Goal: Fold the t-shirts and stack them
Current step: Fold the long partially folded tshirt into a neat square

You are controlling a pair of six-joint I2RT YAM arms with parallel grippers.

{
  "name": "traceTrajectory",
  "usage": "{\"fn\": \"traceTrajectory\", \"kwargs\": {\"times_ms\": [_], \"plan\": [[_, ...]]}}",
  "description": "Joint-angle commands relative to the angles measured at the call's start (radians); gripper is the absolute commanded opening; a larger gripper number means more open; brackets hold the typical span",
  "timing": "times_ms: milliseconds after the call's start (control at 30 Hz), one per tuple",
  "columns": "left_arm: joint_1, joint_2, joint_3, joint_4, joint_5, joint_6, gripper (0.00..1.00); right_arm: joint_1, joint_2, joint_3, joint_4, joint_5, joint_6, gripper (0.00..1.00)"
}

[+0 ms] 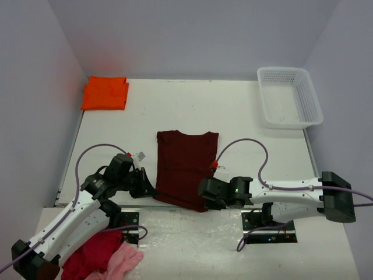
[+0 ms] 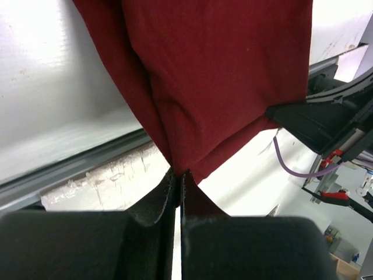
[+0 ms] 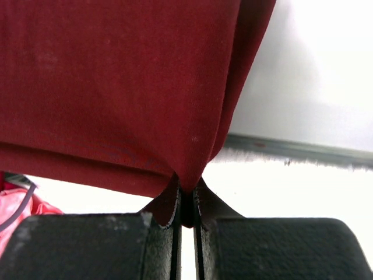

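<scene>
Near edge: a crimson garment (image 1: pixel 93 254) and a pink garment (image 1: pixel 125 260) lie bunched beside the left arm's base. The left gripper (image 2: pixel 178 175) and right gripper (image 3: pixel 186 189), each with jaws pressed together, pinch the near corners of the maroon t-shirt (image 1: pixel 185 163), which lies at mid-table (image 1: pixel 245 122). Far left corner: folded orange t-shirt (image 1: pixel 105 93). Far right: white basket (image 1: pixel 282 69).

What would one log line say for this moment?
left gripper: shut on maroon t-shirt | right gripper: same | orange t-shirt: folded, far-left corner
</scene>
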Motion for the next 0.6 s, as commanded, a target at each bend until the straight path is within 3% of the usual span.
{"fn": "traceTrajectory", "kwargs": {"times_ms": [0,333,567], "plan": [[0.002,-0.032,0.051,-0.077,-0.007,-0.011,0.0,0.054,-0.015,0.057,-0.224,0.112,0.107,0.0],[0.001,-0.027,0.174,-0.115,-0.069,-0.003,0.0,0.086,-0.018,0.197,-0.479,0.263,0.19,0.0],[0.001,0.162,0.386,-0.04,-0.203,0.052,0.0,-0.081,0.003,0.327,-0.502,0.313,-0.017,0.0]]}}
